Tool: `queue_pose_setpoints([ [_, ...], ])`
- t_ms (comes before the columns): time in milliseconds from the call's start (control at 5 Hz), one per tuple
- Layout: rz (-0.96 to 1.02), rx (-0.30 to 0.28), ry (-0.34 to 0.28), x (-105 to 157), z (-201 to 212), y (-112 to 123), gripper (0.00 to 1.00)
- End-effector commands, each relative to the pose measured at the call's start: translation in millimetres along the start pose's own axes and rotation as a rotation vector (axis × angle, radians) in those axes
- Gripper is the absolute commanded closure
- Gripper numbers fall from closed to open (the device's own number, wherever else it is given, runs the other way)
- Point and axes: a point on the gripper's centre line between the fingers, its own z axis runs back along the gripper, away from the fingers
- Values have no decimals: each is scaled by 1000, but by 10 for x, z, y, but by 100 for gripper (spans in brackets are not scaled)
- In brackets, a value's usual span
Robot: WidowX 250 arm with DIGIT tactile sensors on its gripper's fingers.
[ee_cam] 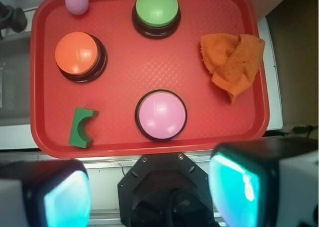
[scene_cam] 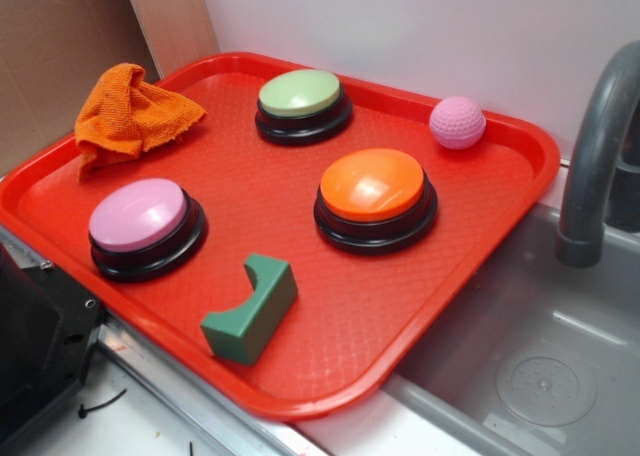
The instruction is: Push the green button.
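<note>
Red tray [ee_cam: 45, 132] is filling my wrist view, with the green button [ee_cam: 157, 7] sitting at its far edge, beyond the pink button [ee_cam: 161, 115]. My claw [ee_cam: 149, 197] is hovering spread wide, well short of it, fingers [ee_cam: 67, 199] empty.

One red tray [scene_cam: 500, 191] carries three domed buttons: one green button [scene_cam: 300, 93], one orange button [scene_cam: 372, 184], one pink button [scene_cam: 137, 214]. There is also one pink ball [scene_cam: 457, 122], one orange cloth [scene_cam: 130, 116] and one green block [scene_cam: 250, 308].
</note>
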Motion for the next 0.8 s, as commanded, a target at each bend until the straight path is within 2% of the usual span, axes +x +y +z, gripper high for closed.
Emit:
queue_pose_setpoints([
  [0, 0, 0, 0, 0, 0, 0, 0],
  [200, -26, 38, -10, 476, -371, 239, 0],
  [400, -144, 29, -91, 995, -743, 301, 0],
  [600, -128, 68, -66, 1327, -1131, 400, 0],
])
